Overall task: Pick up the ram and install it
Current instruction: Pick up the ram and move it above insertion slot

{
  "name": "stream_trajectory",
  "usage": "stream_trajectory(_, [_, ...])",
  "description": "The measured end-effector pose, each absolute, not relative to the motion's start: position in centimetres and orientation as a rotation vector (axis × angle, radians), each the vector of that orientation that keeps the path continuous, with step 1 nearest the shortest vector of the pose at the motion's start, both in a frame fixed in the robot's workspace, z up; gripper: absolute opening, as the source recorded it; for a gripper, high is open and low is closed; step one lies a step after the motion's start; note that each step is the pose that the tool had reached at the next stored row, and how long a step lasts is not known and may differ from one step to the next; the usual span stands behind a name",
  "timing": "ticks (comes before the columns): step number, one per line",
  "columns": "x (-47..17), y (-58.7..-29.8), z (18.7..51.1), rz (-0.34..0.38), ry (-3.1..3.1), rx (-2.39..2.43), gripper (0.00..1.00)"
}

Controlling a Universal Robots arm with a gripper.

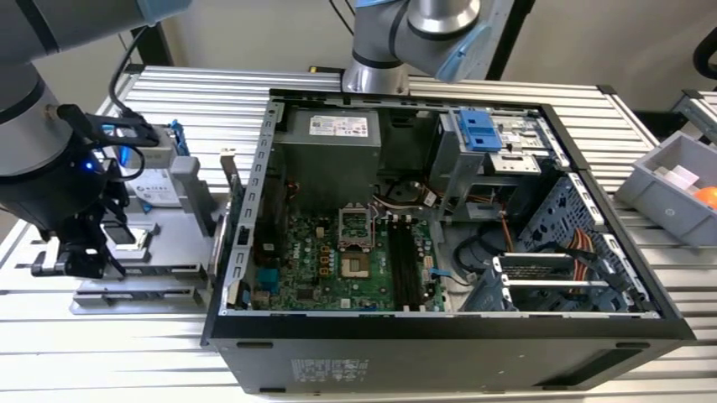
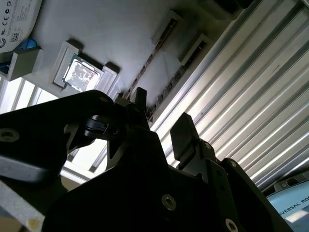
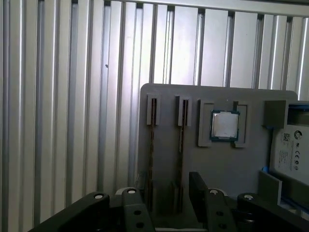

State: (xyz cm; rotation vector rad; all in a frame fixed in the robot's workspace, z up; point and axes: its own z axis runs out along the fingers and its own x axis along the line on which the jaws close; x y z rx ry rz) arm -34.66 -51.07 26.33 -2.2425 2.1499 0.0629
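Two ram sticks stand on edge in narrow slots of a grey tray [image 3: 217, 169]: one ram stick [image 3: 153, 140] and a second one [image 3: 180, 140] beside it. In the second wrist view they show as thin dark strips, the ram [image 2: 145, 65] and its neighbour [image 2: 176, 79]. My gripper [image 3: 169, 191] hangs just above the near ends of these slots, open, with nothing between its black fingers [image 3: 199, 186]. In the second wrist view the gripper [image 2: 161, 118] shows a clear gap. The exterior view has the gripper [image 1: 84, 264] over the tray, on the exterior view's left of the open computer case [image 1: 448, 336].
On the tray lie a square silver chip [image 3: 224, 125] and a hard drive [image 3: 292, 145]. Inside the case, the motherboard's black memory slots [image 1: 404, 260] run beside the processor socket [image 1: 356, 227]. A grey bin [image 1: 672, 189] stands at the exterior view's right. A second arm's base [image 1: 375, 75] rises behind the case.
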Motion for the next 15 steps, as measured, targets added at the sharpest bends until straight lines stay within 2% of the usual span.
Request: stream_trajectory(15, [-34.66, -51.06, 25.33, 0.063, 2.15, -2.242, 1.0])
